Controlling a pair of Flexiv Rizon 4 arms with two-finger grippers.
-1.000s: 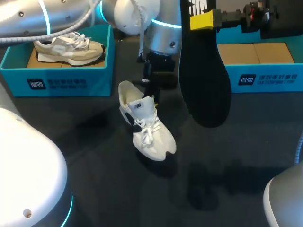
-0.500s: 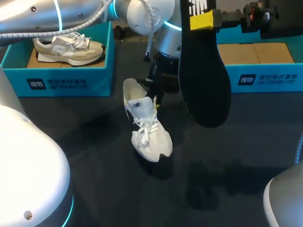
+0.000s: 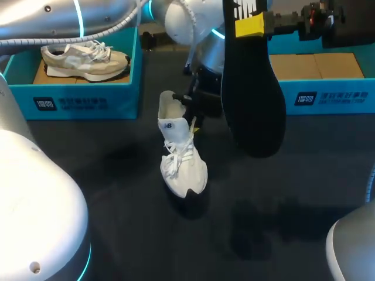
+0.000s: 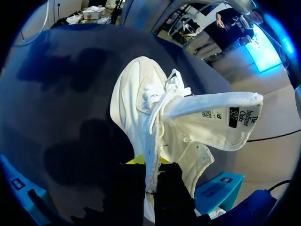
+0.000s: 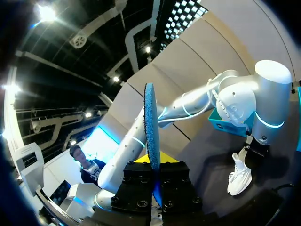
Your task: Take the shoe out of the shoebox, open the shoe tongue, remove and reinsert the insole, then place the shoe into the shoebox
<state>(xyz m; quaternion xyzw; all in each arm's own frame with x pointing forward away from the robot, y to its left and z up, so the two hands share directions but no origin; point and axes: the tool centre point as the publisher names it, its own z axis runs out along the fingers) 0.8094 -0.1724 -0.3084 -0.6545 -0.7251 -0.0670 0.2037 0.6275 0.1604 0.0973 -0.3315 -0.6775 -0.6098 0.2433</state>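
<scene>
Our left gripper (image 4: 149,175) is clenched on the shoe (image 3: 183,167) collar, shoe just above the table (image 3: 117,193); right gripper (image 5: 154,178) clamps the insole (image 3: 252,99) aloft by one end; we judge it light, floppy; support mid-length when reinserting.

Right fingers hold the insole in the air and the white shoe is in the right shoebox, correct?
No. The right fingers hold the insole in the air, but the white shoe is just above the table between the boxes, gripped by the left fingers, not in the right shoebox; see the head view.
</scene>
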